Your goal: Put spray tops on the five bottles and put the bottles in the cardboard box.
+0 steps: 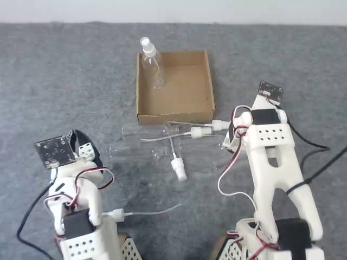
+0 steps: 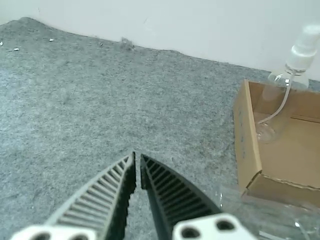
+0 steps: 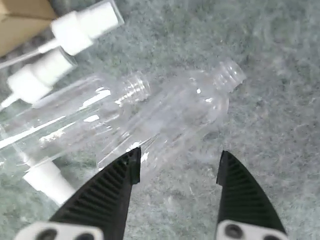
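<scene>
1. Left gripper (image 2: 137, 159) is pinched almost closed, with nothing in it.
2. Right gripper (image 3: 179, 152) gapes wide over an uncapped bottle (image 3: 170, 112) lying on the carpet (image 3: 280, 100).
3. One capped bottle (image 1: 152, 66) sits in a corner of the cardboard box (image 1: 209, 89).

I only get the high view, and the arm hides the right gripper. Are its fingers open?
Observer: Yes, open. The right gripper hangs over a capless clear bottle lying on the carpet.
Operator: Any other open neck nearby?
Observer: Yes, a second capless bottle lies right beside it.
Operator: And the left gripper?
Observer: The left gripper is shut, holding nothing.
</scene>
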### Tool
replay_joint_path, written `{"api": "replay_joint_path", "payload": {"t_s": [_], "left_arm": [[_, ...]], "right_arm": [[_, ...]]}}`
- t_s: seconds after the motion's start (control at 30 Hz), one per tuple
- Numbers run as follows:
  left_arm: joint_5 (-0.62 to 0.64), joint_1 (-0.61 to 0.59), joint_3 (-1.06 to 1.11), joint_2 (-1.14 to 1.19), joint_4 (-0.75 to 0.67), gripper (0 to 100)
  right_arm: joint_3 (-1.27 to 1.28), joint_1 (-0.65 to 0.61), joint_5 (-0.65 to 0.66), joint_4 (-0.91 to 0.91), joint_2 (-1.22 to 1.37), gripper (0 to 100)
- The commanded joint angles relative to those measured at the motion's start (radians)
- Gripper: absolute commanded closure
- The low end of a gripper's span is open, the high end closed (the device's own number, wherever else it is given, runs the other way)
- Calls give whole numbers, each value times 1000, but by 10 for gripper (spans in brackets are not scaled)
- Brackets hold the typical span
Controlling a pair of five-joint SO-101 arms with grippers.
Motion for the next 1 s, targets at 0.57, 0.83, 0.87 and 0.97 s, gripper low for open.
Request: {"api": "replay_joint_path", "payload": {"t_s": [0.57, 0.83, 0.87, 0.97], "left_arm": [[-11, 0, -16, -17, -32, 985], [-11, -2, -16, -17, -32, 985], [-11, -2, -16, -17, -32, 985], [-11, -2, -16, -17, -32, 985]], "right_arm": [[-92, 53, -18, -120, 344, 783], [-89, 65, -14, -114, 371, 838], [-89, 76, -12, -116, 369, 872], [-94, 110, 26, -116, 364, 948]]}}
